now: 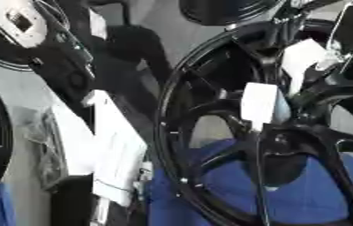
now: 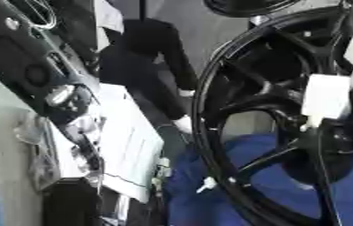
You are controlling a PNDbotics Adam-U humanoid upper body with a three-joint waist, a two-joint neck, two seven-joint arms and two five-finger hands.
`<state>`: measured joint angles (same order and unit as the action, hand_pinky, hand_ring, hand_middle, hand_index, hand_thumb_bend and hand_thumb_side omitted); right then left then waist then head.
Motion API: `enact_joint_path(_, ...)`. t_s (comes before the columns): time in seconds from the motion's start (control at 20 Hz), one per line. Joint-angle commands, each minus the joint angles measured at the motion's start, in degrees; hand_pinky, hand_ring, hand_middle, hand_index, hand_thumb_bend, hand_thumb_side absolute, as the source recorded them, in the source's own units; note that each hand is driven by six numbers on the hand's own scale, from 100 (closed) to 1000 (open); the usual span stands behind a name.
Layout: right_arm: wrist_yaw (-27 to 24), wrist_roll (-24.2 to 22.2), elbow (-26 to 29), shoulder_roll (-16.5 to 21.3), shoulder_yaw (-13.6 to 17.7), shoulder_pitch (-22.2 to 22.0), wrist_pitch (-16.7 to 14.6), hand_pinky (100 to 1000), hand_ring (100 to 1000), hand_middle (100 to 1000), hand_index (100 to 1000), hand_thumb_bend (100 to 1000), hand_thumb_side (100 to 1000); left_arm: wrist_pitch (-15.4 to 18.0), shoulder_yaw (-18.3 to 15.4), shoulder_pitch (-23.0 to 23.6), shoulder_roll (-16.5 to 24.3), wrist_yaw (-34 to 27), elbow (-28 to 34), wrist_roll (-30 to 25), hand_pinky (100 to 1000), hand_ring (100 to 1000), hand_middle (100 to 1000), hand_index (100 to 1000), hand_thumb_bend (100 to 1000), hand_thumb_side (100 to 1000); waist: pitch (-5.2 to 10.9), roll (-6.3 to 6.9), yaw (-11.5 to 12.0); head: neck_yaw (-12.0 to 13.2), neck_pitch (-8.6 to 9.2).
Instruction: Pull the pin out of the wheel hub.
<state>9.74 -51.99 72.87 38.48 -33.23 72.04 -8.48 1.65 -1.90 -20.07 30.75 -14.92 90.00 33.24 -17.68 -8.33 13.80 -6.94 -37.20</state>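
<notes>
glossy black spoked wheel hub filled right side, lying on blue cloth. white rectangular tag hung at hub centre. pin not made out. robot hands partly seen, finger state unknown.

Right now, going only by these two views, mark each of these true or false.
1. The wheel is black, with spokes. True.
2. Blue cloth shows between the wheel's spokes. True.
3. The rectangular tag near the wheel's centre is red. False: it is white.
4. The printed sheet of paper lies to the right of the wheel. False: it lies to the wheel's left, beside the rim.
5. The wheel is silver and has a solid face with no openings. False: it is black, and there are open gaps between the spokes.
</notes>
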Motion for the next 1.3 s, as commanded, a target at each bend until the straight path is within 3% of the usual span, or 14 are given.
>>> enact_joint_path(0.05,-1.1,0.0,0.7,0.6,0.9,1.3,0.8,864,752,615,764,499,121,0.1,-0.3,-0.3,1.3,-0.1,0.5,-0.1,725,772,687,693,322,800,0.82,0.48,0.1,-0.1,-0.04)
enact_joint_path(0.45,1.3,0.0,-1.2,0.3,-0.2,1.1,0.7,860,746,608,757,489,115,0.1,-0.2,-0.2,1.1,-0.2,0.5,-0.2,726,772,687,690,320,804,0.67,0.35,0.3,-0.3,0.1)
enact_joint_path(1.3,2.7,0.0,-2.9,0.2,0.9,1.1,0.1,844,710,559,717,448,120,0.1,-0.2,-0.1,1.1,-0.1,0.4,-0.5,729,772,689,685,315,808,0.59,0.45,-0.1,-0.1,0.05)
